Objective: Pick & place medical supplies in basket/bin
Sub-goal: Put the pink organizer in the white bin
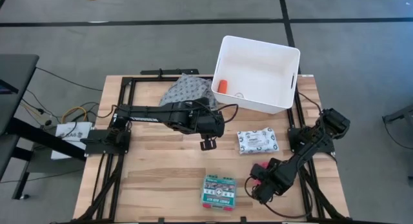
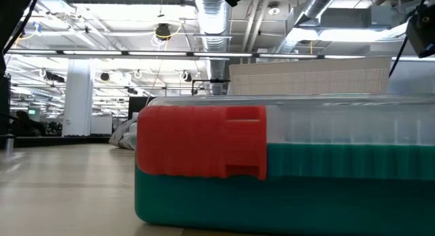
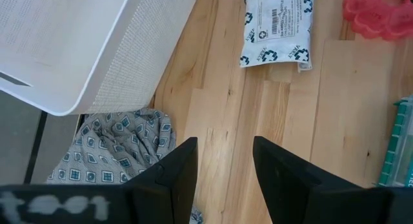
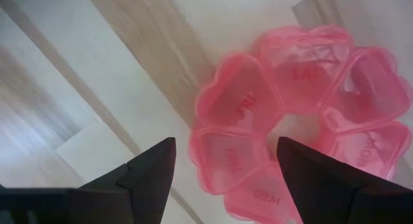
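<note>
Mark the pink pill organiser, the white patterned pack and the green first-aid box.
Pink round plastic pill organiser (image 4: 284, 114), right wrist view, inner lobe.
White patterned soft pack (image 1: 256, 141), high view, centre.
Green first-aid box (image 1: 218, 192), high view, lid.

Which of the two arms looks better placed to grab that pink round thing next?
The right one. Its gripper is open directly over the pink disc, while the left gripper is over bare wood at the table's middle.

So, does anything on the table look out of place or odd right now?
Only the grey patterned cloth: it lies crumpled against the white bin, partly under the left arm, and is no medical supply. The soft pack, first-aid box and pink disc lie flat and undamaged.
</note>
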Robot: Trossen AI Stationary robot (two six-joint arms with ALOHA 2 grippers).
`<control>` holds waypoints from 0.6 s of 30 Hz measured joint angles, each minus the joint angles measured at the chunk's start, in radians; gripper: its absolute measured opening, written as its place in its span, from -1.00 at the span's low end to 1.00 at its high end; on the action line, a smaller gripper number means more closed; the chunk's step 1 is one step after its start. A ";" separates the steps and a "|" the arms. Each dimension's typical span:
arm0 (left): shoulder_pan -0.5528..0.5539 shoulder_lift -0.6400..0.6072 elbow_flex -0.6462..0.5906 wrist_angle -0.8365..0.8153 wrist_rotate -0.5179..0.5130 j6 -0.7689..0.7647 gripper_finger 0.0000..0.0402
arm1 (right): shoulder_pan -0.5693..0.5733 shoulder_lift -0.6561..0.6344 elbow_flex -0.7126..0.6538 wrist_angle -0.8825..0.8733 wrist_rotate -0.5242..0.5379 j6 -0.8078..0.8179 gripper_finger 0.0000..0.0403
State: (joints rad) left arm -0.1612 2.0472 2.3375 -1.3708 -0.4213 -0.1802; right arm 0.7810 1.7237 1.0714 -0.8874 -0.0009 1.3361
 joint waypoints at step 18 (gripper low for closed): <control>0.000 0.000 0.000 0.000 0.000 0.000 -0.29 | -0.024 0.014 -0.012 0.028 -0.003 0.025 0.32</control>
State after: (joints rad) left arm -0.1612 2.0472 2.3375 -1.3708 -0.4213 -0.1802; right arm 0.7571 1.7379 1.0592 -0.8595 -0.0035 1.3609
